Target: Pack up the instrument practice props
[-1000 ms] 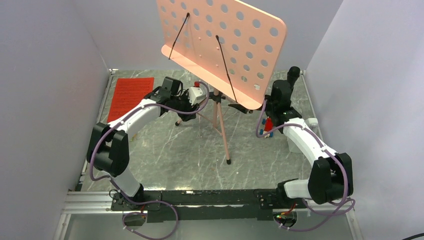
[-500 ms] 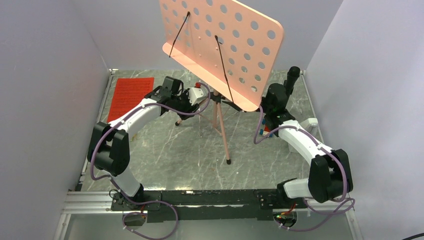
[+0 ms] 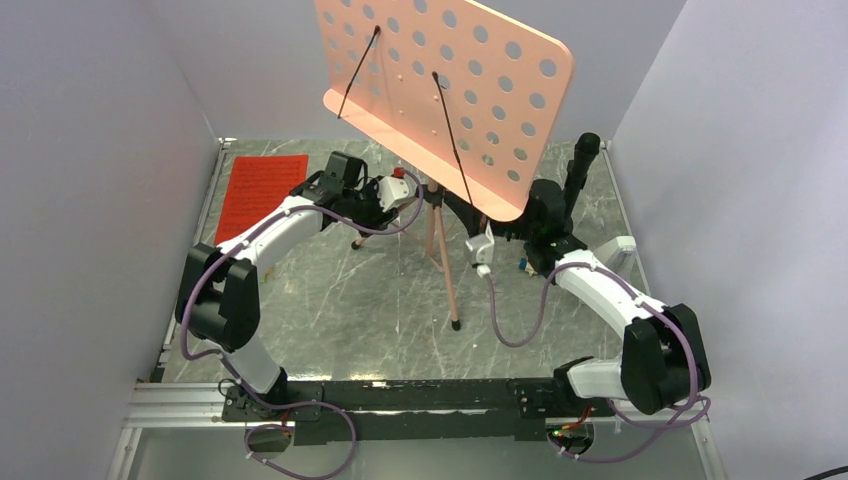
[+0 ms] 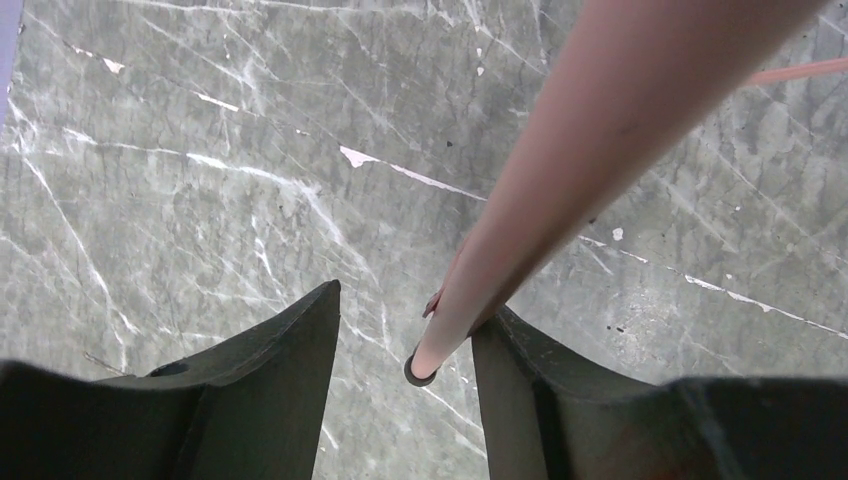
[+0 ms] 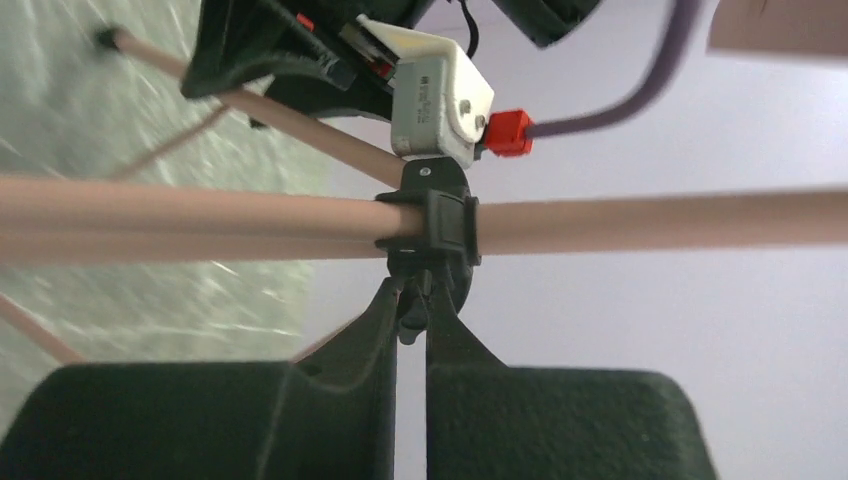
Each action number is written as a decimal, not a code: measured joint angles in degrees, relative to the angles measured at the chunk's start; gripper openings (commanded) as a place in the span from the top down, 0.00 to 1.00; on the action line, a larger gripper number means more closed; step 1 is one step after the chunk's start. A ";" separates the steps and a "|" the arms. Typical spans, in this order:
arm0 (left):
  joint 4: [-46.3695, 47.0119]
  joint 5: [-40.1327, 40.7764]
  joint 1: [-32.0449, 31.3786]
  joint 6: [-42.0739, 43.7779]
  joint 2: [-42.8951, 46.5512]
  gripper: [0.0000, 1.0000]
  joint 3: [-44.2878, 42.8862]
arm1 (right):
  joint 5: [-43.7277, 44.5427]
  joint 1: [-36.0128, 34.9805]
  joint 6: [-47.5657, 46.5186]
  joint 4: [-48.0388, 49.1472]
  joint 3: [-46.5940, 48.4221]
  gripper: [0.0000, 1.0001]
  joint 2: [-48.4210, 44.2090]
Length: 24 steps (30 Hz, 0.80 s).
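Pink music stand (image 3: 450, 90) upright at the table's far centre; red sheet-music pages (image 3: 262, 195) flat in the far-left corner. Left gripper (image 4: 405, 320), arm reaching inward, straddles a tripod leg (image 4: 560, 170), fingers spread. Right gripper (image 5: 412, 300), wrist turned sideways, pinches the stand's black collar (image 5: 440, 215).

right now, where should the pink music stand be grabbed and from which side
Take the music stand at its thin round pole by the black collar, coming in level from the side; the broad tilted desk is too wide to pinch. The right claw pinches that collar; the left claw straddles a leg.
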<state>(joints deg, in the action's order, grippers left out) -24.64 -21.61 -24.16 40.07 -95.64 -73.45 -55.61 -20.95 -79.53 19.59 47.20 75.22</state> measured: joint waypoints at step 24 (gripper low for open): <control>6.54 -2.93 1.79 -3.48 8.90 0.41 7.04 | 7.34 -0.28 -1.81 -14.27 -18.93 0.12 -30.08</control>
<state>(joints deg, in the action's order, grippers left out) -18.11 -24.53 -22.37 36.60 -86.74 -66.41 -48.27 -21.23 -81.34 5.32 28.27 45.15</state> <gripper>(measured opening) 0.588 0.817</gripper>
